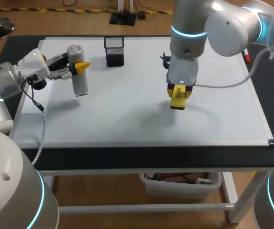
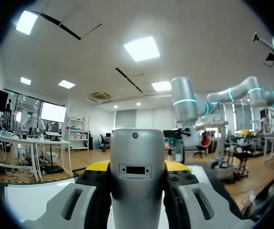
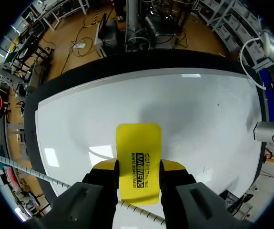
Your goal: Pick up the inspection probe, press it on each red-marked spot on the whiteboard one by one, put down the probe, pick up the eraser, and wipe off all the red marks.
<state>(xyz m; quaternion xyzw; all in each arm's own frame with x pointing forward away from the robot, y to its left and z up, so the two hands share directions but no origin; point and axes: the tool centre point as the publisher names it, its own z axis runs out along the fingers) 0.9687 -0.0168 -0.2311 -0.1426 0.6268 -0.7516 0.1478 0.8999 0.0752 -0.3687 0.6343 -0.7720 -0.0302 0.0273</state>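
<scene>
The inspection probe (image 1: 79,82) is held in the left claw (image 1: 81,67) above the left part of the whiteboard (image 1: 127,109), close to upright and slightly tilted. It is a smooth, light grey cylinder with a matt, plastic-looking skin. In the left wrist view the inspection probe (image 2: 137,186) is seen clamped from both sides between the yellow-tipped fingers (image 2: 98,166), so the left claw (image 2: 137,168) is closed on it at the width of the body. A small round dot and, below it, a dark rectangular recess are set into the grey face; no writing can be made out there.

The eraser (image 1: 178,98) is gripped in the right claw (image 1: 179,91) over the middle-right of the whiteboard, with a soft shadow cast just beside it. It does not touch the surface. In the right wrist view the eraser (image 3: 138,157) is shown as a flat, bright yellow block with rounded corners, standing out ahead of the right claw (image 3: 137,167), whose fingers (image 3: 106,164) press on its two long edges. Three lines of black print are carried along its yellow face.

The whiteboard (image 3: 198,109) is a glossy white sheet with a thin pale frame; ceiling light is reflected on it, and a few tiny dark specks are scattered across it. It is laid on a counter (image 1: 151,155) with a dark top. A black mesh pen holder (image 1: 114,51), square in section, is stood on the far part of the board, between the two arms and well apart from both claws.
</scene>
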